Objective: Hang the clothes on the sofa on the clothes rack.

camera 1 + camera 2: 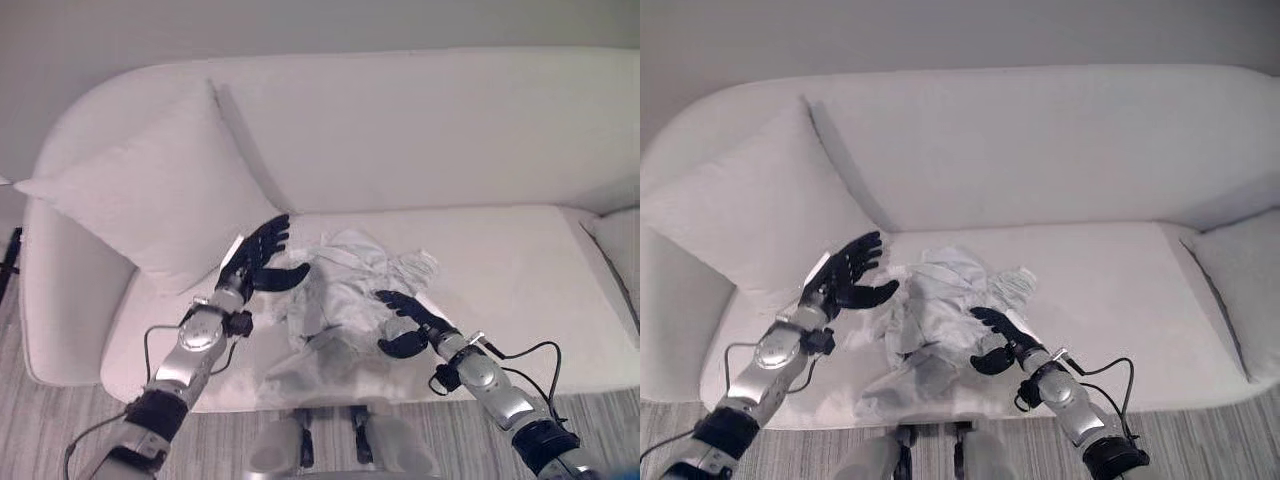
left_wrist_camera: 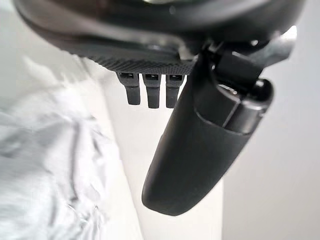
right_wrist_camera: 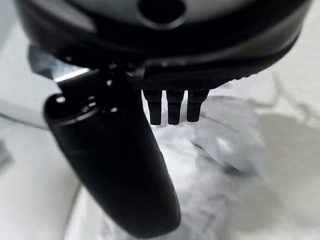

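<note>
On the sofa, crumpled clothes (long axis front-to-back) lie between spread left robot hand and right robot hand.

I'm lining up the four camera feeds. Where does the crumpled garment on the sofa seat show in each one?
Left eye view: crumpled garment mid-seat, between left hand and right hand.
Right eye view: garment again between both hands, left of centre.
Left wrist view: pale folds beside the thumb.
Right wrist view: folds past the fingers.
Shared landmark: white sofa seat.
</note>
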